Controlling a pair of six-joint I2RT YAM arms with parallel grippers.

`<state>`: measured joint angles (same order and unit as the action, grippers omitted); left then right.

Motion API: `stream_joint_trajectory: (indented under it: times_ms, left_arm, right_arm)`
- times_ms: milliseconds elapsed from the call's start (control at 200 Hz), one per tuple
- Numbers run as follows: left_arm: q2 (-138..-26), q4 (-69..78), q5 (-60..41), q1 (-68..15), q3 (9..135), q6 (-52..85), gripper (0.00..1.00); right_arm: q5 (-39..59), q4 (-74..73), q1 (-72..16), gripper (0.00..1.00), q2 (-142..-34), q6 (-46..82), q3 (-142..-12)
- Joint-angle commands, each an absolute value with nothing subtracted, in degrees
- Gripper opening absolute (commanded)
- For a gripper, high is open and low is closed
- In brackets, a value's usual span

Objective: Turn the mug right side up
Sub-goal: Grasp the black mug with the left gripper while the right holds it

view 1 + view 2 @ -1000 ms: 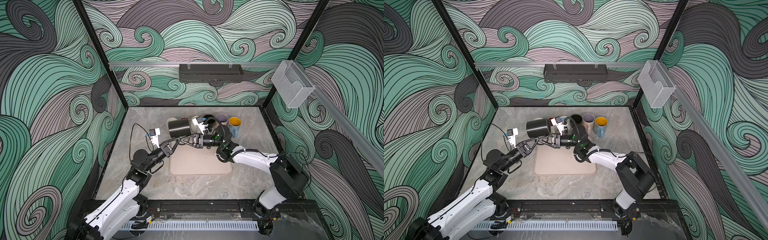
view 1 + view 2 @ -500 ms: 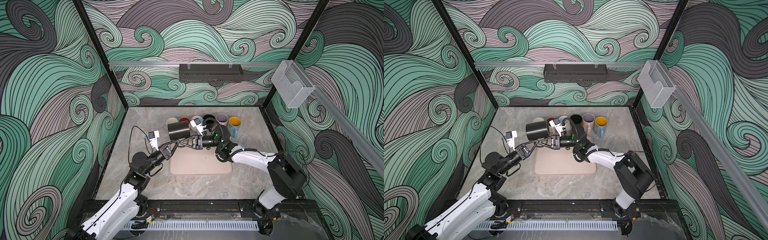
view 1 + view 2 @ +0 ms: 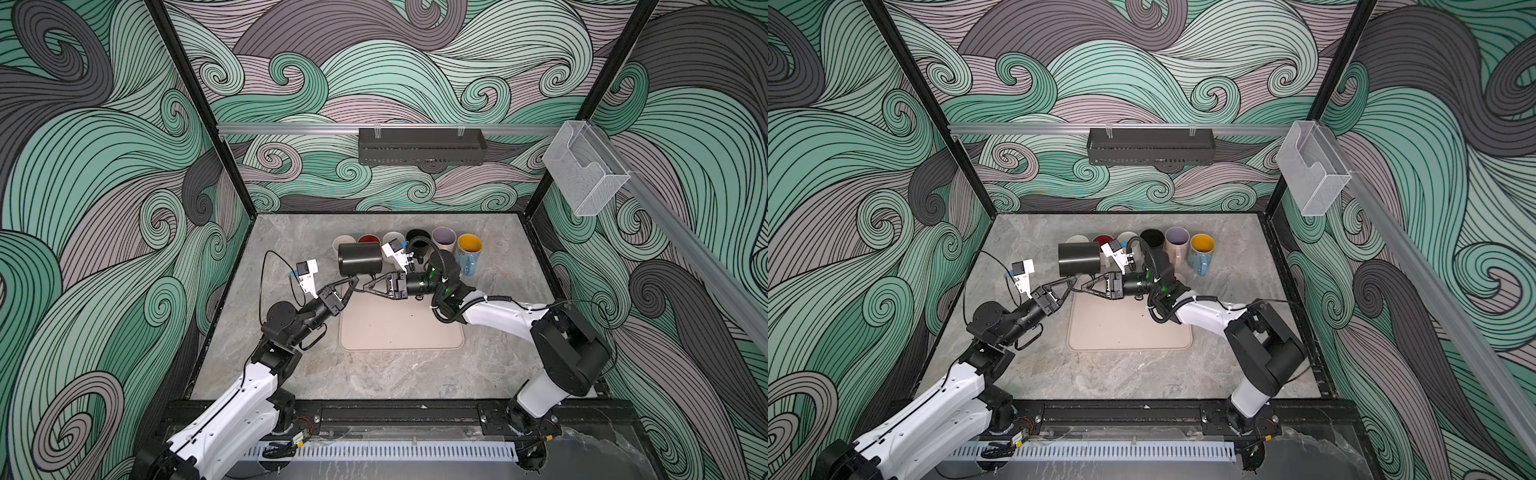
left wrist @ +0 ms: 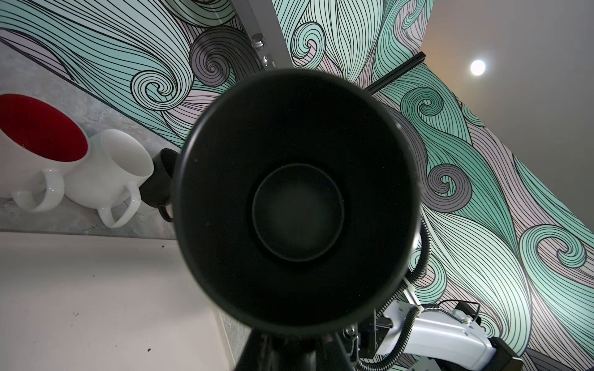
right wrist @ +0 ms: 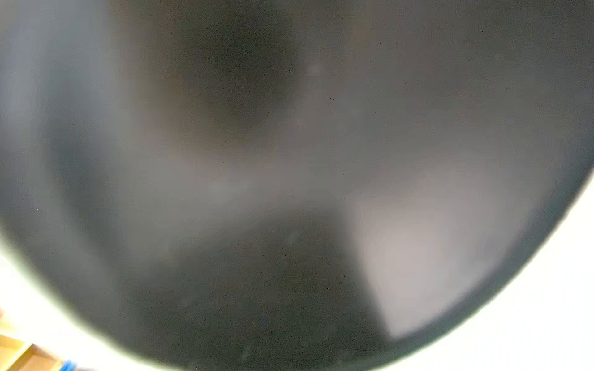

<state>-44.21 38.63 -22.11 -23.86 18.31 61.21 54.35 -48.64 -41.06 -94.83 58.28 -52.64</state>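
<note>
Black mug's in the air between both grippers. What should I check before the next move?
1. Left gripper grip on black mug: ok, shut at its rim in the left wrist view.
2. Right gripper let go: cannot tell; the mug wall blurs the right wrist view.
3. Mug upright: not ok, on its side, mouth toward the left arm.
4. Mat free for set-down: ok, no objects on it.
5. Gap to white mug behind: cannot tell; they overlap in both top views.

Matte black mug (image 3: 360, 258) on its side, aloft near the mat's (image 3: 399, 328) far edge.
</note>
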Motion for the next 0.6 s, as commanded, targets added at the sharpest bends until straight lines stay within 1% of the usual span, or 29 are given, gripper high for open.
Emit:
stream_joint_trajectory:
  times_ms: [0, 35, 65, 140, 340, 385, 465, 525, 595]
  left_arm:
    - [-44.6, 45.5, -25.4, -23.7, 22.4, 60.8, 0.00]
    - [-44.7, 44.7, -26.4, -23.7, 22.8, 60.4, 0.00]
    - [-44.9, 44.3, -26.6, -23.7, 23.1, 60.3, 0.00]
    - [-44.9, 44.3, -26.5, -23.7, 22.8, 60.2, 0.00]
    - [-45.0, 41.7, -26.2, -23.7, 23.4, 59.7, 0.00]
    - [-45.1, 40.4, -26.2, -23.7, 24.0, 59.5, 0.09]
    - [-45.8, 40.2, -26.5, -23.7, 24.6, 59.5, 0.22]
    - [-46.3, 40.6, -26.6, -23.7, 24.8, 59.7, 0.26]
    - [-46.9, 40.7, -26.8, -23.7, 25.1, 59.6, 0.26]
  right_arm:
    - [54.0, -54.4, -40.6, 0.24, -97.0, 61.4, -53.6]
    - [53.8, -55.5, -40.5, 0.22, -97.5, 62.3, -54.0]
    - [53.7, -56.7, -40.6, 0.15, -98.1, 63.2, -54.3]
    - [53.6, -59.4, -40.5, 0.00, -99.2, 64.9, -55.1]
    - [55.0, -60.1, -41.2, 0.00, -100.9, 66.0, -57.2]
    - [55.6, -60.8, -41.6, 0.00, -101.4, 66.3, -57.6]
    - [56.5, -61.2, -42.2, 0.00, -101.7, 66.5, -58.2]
    - [57.2, -61.0, -42.9, 0.00, -101.8, 66.4, -58.5]
    - [58.0, -60.4, -43.4, 0.00, -101.6, 65.8, -58.9]
